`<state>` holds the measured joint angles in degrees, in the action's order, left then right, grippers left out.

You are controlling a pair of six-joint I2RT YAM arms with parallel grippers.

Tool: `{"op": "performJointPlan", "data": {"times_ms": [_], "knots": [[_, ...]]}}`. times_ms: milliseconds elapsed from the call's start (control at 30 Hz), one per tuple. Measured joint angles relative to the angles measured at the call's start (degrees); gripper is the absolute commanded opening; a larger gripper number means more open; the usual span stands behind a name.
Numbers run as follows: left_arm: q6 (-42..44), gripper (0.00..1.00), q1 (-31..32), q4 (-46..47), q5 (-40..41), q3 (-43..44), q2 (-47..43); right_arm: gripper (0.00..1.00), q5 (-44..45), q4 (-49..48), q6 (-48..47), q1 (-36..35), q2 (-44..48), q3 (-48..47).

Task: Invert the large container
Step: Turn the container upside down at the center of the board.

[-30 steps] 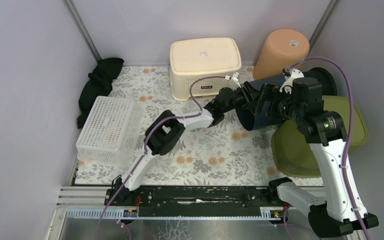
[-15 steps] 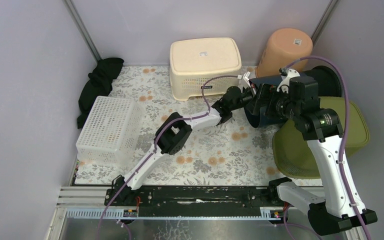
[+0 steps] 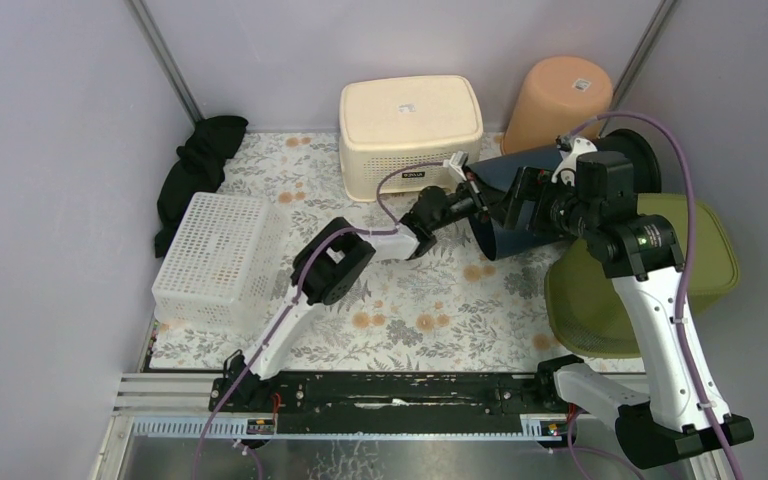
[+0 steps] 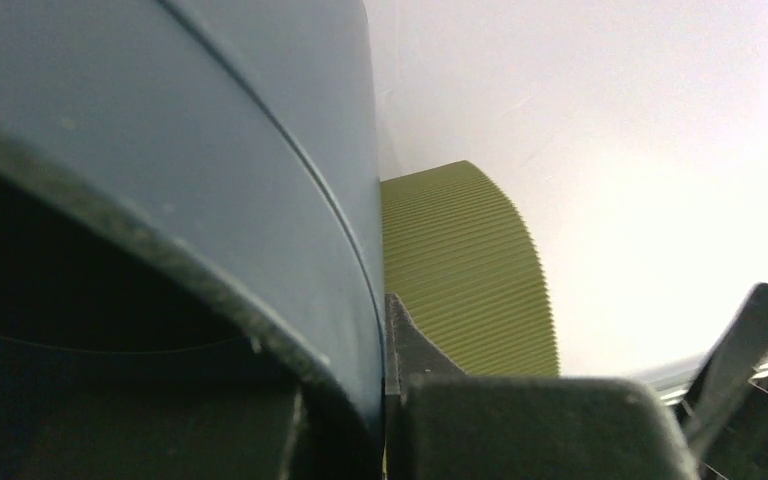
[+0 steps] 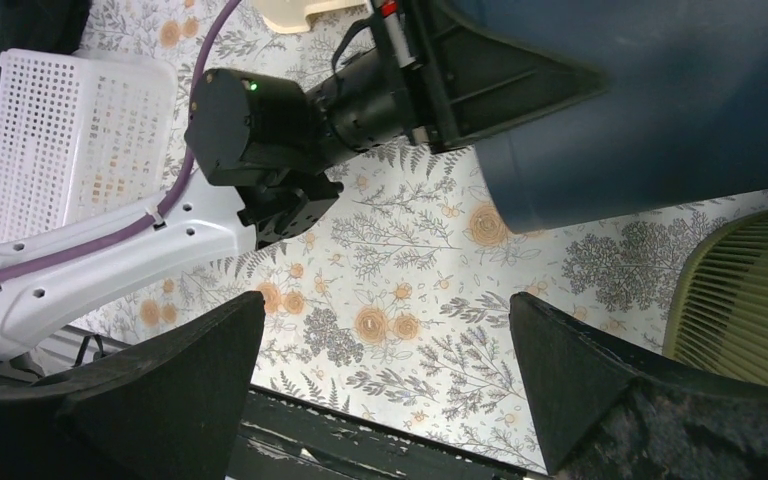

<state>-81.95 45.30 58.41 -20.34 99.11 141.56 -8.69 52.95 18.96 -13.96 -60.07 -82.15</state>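
Left gripper (image 3: 472, 190) pinches the rim of the navy container (image 3: 508, 232), upper right of frame — right gripper (image 5: 385, 330) spread wide, empty.

Nothing here can be read. The cream tub (image 3: 410, 130) has a small top sticker (image 3: 407, 108) and a dark front label (image 3: 412, 175) (print too small), and the orange bin (image 3: 558, 100) has an illegible white sticker (image 3: 582, 86).

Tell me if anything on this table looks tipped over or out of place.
Yes. The dark blue container lies on its side, mouth toward the left claw, which is clamped on its rim. Beside it the green basket sits tilted, and a black cloth is crumpled against the left wall.
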Motion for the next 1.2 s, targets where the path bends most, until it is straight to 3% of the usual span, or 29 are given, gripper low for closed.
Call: {"op": "performJointPlan", "data": {"times_ms": [167, 467, 900, 1200], "knots": [[-4.8, 0.00, -2.1, 10.1, 0.4, -7.2, -1.6, 0.99, 0.0, 0.4, 0.0, 0.0, 0.0, -1.7], [-11.2, 0.00, -3.6, 23.2, 2.3, -12.8, -0.5, 1.00, 0.2, 1.2, 0.0, 0.0, 0.0, -3.7], [-12.3, 0.00, -5.7, 28.6, 2.5, -26.1, -7.3, 1.00, 5.5, 2.9, -0.6, 0.0, -6.1, -12.7], [-12.5, 0.00, -8.8, 29.0, -0.7, -35.8, -14.1, 1.00, 7.1, 2.8, -0.7, 0.0, -6.8, -12.2]]}}
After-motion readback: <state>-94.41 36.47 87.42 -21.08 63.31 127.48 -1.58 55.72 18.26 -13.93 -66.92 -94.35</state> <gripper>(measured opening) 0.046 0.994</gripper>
